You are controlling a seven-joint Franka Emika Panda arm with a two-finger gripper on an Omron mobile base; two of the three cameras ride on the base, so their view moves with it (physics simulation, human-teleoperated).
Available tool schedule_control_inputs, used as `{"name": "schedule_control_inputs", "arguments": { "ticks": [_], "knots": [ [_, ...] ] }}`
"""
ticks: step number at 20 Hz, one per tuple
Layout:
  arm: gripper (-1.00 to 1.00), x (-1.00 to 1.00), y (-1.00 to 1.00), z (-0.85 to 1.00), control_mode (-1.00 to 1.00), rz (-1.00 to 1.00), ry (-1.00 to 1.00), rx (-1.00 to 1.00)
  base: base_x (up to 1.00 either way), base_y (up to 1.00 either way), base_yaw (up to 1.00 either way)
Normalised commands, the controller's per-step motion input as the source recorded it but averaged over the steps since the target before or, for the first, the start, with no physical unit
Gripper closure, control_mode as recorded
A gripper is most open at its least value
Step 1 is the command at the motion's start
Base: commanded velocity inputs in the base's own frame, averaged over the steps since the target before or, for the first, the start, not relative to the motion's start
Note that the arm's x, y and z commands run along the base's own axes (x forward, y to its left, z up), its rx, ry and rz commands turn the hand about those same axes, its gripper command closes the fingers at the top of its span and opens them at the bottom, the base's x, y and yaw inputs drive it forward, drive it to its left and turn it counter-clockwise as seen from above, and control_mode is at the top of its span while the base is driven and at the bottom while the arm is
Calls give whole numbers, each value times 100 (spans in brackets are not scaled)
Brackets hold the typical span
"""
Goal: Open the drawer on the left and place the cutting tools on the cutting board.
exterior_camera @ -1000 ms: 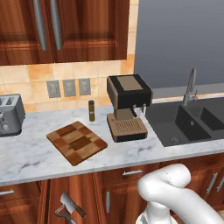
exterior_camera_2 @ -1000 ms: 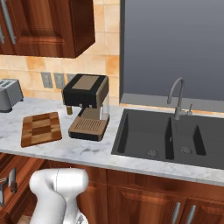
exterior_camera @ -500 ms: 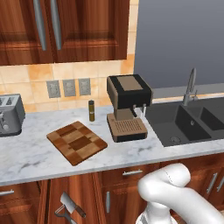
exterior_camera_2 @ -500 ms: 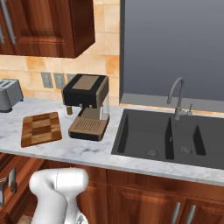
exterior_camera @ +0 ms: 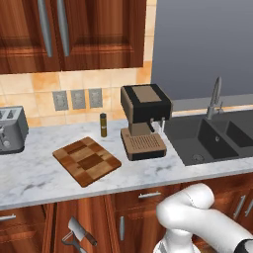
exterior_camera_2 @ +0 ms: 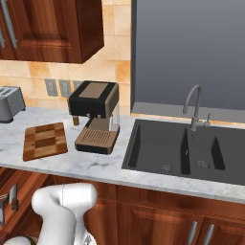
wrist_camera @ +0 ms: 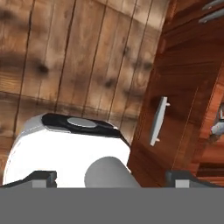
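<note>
Two cutting tools (exterior_camera: 78, 232) lie in the open drawer (exterior_camera: 74, 225).

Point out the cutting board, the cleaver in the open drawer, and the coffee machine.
cutting board (exterior_camera: 87, 160), left base view, centre of its patchwork top.
cleaver (exterior_camera: 77, 229), left base view, on the silver blade.
coffee machine (exterior_camera: 143, 112), left base view, upper front of its dark body.

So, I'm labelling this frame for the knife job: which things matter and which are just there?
Job:
- open drawer
- cleaver lying in it
- slim grey tool beside the cleaver
- cutting board on the counter, bare

Bystanders:
- coffee machine
- toaster
- small dark bottle
- sink and faucet
</note>
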Motion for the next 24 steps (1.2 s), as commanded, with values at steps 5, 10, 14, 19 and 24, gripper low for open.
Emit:
{"name": "schedule_control_inputs", "arguments": {
  "ticks": [5, 10, 14, 19, 24],
  "knots": [
    [-100, 84, -43, 74, -100, 0, 41, 2, 0, 0, 0],
    [-100, 100, -51, 74, -100, 0, 45, 6, 0, 0, 0],
    [-100, 100, -46, 32, -100, -1, 35, 3, 0, 0, 0],
    [-100, 94, -51, 28, -100, -15, 11, 7, 0, 0, 0],
    [-100, 53, -23, -11, -100, -22, 0, 1, 0, 0, 0]
  ]
}}
